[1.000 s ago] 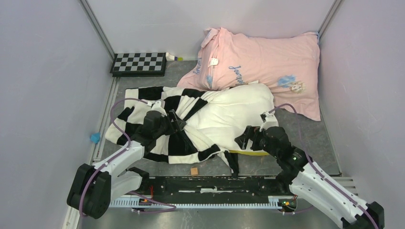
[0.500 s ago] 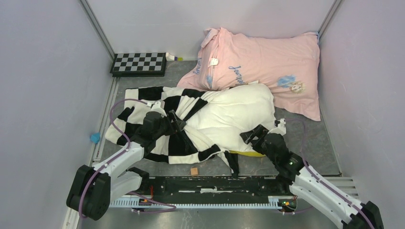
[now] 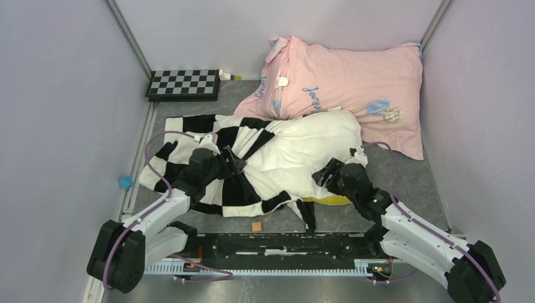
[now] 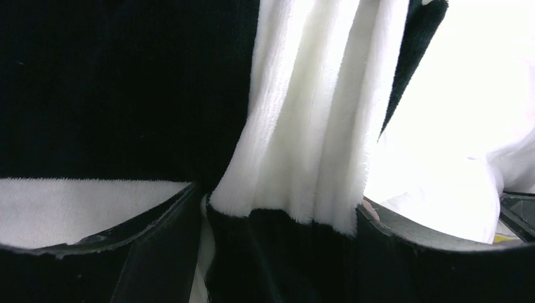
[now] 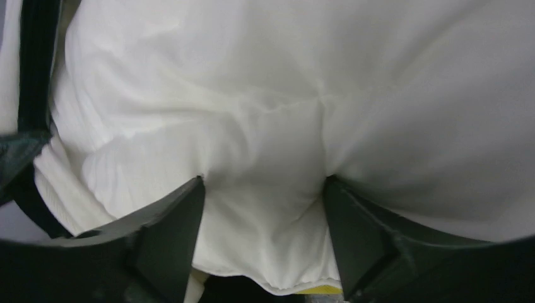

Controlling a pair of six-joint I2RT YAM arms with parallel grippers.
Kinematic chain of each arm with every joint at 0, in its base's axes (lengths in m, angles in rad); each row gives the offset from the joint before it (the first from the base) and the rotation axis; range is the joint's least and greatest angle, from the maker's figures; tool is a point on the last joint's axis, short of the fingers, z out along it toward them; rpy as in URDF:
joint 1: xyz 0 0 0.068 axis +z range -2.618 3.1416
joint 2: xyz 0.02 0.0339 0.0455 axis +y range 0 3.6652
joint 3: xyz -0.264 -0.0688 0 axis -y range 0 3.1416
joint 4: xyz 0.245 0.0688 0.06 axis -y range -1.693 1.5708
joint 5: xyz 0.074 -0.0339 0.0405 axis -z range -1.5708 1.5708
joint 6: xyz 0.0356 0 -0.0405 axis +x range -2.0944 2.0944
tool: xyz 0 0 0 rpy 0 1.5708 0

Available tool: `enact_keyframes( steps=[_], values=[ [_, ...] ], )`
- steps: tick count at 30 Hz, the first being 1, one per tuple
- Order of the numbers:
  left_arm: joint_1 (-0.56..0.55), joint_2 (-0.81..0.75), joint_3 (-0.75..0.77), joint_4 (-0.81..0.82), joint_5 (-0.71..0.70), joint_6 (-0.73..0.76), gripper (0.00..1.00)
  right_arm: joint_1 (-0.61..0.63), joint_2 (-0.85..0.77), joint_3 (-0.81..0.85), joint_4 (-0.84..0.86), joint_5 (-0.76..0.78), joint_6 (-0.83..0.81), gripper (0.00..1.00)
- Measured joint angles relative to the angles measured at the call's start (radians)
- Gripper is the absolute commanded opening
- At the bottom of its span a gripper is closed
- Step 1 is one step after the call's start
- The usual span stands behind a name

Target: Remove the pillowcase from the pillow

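The black and white checkered pillowcase (image 3: 189,126) lies bunched on the left half of the white pillow (image 3: 309,142), whose right half is bare, with yellow trim (image 3: 325,202) at its near edge. My left gripper (image 3: 233,163) is shut on a gathered fold of the pillowcase (image 4: 296,126), with fabric packed between its fingers (image 4: 281,205). My right gripper (image 3: 328,175) is at the pillow's near right edge. Its fingers press into the white pillow (image 5: 265,82) and are open on it (image 5: 264,183).
A bigger pink pillow (image 3: 353,82) lies at the back right, touching the white pillow. A small rigid checkerboard plate (image 3: 183,83) stands at the back left. A small blue thing (image 3: 125,182) lies by the left wall. A small brown cube (image 3: 257,226) sits near the front rail.
My right gripper has shifted only a little at the pillow's near right edge. My left gripper has kept hold of the pillowcase in place.
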Motion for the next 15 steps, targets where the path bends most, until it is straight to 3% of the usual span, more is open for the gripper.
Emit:
enact_keyframes(
  steps=[3,8,15],
  values=[
    [-0.011,-0.015,0.0,-0.001,-0.004,0.0,0.77,0.0,0.007,0.025,0.013,-0.087,-0.129,0.94],
    [-0.023,-0.018,0.0,-0.002,-0.011,0.0,0.77,0.017,0.081,0.195,-0.106,-0.208,-0.41,0.96],
    [-0.028,-0.018,0.0,-0.002,-0.017,0.0,0.77,0.236,0.236,0.343,-0.309,-0.067,-0.641,0.98]
  ],
)
